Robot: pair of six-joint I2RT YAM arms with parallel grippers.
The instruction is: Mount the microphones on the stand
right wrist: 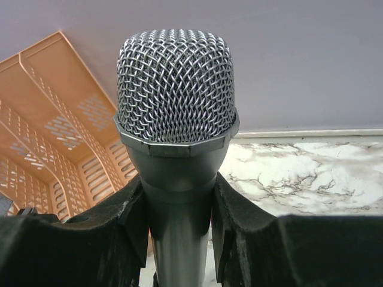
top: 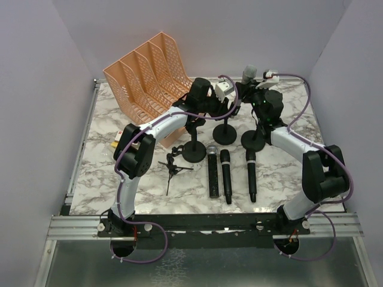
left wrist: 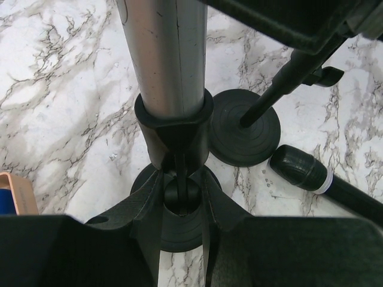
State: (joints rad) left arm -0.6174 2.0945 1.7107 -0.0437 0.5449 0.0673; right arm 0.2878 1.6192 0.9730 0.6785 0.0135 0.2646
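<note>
My right gripper (right wrist: pixel 179 203) is shut on the silver-grey microphone (right wrist: pixel 175 101) just below its mesh head and holds it upright at the back of the table (top: pixel 248 74). Its body (left wrist: pixel 167 54) passes down through the black clip (left wrist: pixel 173 122) of a stand. My left gripper (left wrist: pixel 179 179) is shut on that stand's neck just under the clip, above its round base (left wrist: pixel 179 230); it also shows in the top view (top: pixel 230 106). Three microphones lie on the marble in front: one with a silver grille (top: pixel 212 170) and two black ones (top: pixel 225 174) (top: pixel 251 174).
Two more round-based stands (top: pixel 194 149) (top: pixel 254 139) stand beside the held one. A small black tripod (top: pixel 173 167) lies at the left. An orange slotted file rack (top: pixel 146 75) stands at the back left. A black microphone head (left wrist: pixel 299 167) lies near a neighbouring base (left wrist: pixel 245 134).
</note>
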